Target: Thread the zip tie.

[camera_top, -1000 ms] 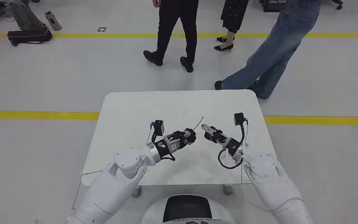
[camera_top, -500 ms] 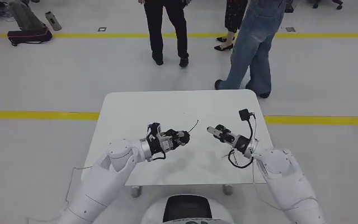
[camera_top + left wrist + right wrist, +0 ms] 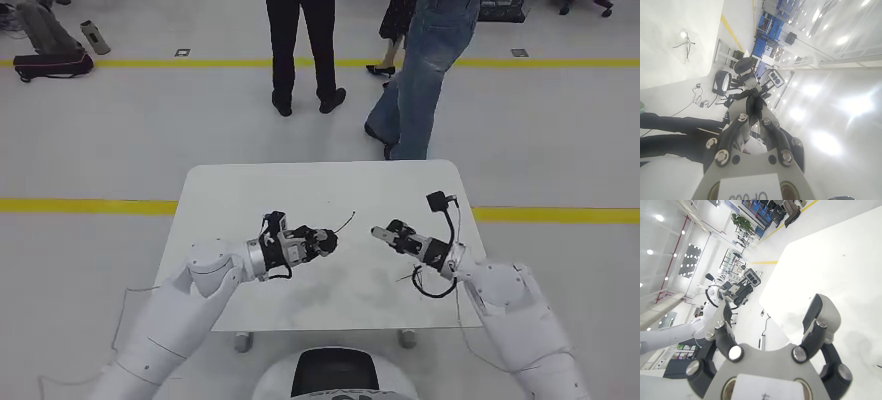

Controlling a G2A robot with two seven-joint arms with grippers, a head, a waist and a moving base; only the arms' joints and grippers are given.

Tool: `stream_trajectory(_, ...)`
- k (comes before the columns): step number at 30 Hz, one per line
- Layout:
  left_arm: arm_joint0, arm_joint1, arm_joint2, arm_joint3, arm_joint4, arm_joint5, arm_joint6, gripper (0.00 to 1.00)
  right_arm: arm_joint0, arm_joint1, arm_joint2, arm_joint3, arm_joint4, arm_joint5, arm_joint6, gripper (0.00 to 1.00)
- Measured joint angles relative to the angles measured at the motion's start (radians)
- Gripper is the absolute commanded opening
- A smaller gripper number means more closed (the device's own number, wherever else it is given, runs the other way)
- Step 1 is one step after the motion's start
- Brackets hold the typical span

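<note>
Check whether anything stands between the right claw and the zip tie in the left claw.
Nothing visible does. The left claw is shut on the zip tie, whose thin free end sticks out of it. The right claw is open and faces it across an open gap above the white table.

We see the right gripper (image 3: 770,300) poised above the white table (image 3: 829,266), its two fingers (image 3: 829,311) spread wide apart, ribbed black pads facing each other. Also above the table the left gripper (image 3: 739,294) hangs farther away on its white arm. Beyond the table's rounded corner a yellow line (image 3: 764,262) crosses the floor.
</note>
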Motion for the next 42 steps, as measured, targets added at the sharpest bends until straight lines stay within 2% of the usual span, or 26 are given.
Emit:
stream_trajectory(5, -0.005, 0.021, -0.008, 0.002, 0.018, 0.0, -0.101, 0.0, 0.019, 0.023, 0.003, -0.044, -0.047, 0.0, 0.041, 1.0)
stream_trajectory(9, -0.014, 0.037, -0.007, 0.0, 0.042, 0.0, -0.152, 0.0, 0.03, 0.042, -0.007, -0.053, -0.057, 0.0, 0.05, 1.0)
stream_trajectory(16, -0.018, 0.058, -0.02, -0.019, 0.046, 0.0, -0.184, 0.0, 0.04, 0.078, -0.033, -0.057, -0.058, 0.0, 0.018, 1.0)
stream_trajectory(20, -0.024, 0.069, -0.03, -0.017, 0.014, 0.0, -0.206, 0.0, 0.046, 0.099, -0.056, -0.063, -0.039, 0.0, 0.006, 1.0)
stream_trajectory(30, -0.031, 0.072, -0.029, -0.023, 0.029, 0.0, -0.2, 0.0, 0.047, 0.102, -0.059, -0.063, -0.032, 0.0, 0.009, 1.0)
stream_trajectory(31, -0.029, 0.072, -0.025, -0.017, 0.02, 0.0, -0.198, 0.0, 0.047, 0.102, -0.059, -0.063, -0.032, 0.0, 0.009, 1.0)
stream_trajectory(34, -0.038, 0.075, -0.001, 0.035, -0.08, 0.0, -0.227, 0.0, 0.046, 0.102, -0.064, -0.07, -0.039, 0.0, 0.005, 1.0)
stream_trajectory(38, -0.097, 0.1, 0.069, 0.124, -0.233, 0.0, -0.32, 0.0, 0.052, 0.109, -0.071, -0.1, -0.055, 0.0, 0.03, 1.0)
stream_trajectory(42, -0.167, 0.135, 0.164, 0.184, -0.332, 0.0, -0.392, 0.0, 0.059, 0.12, -0.071, -0.114, -0.051, 0.0, 0.056, 1.0)
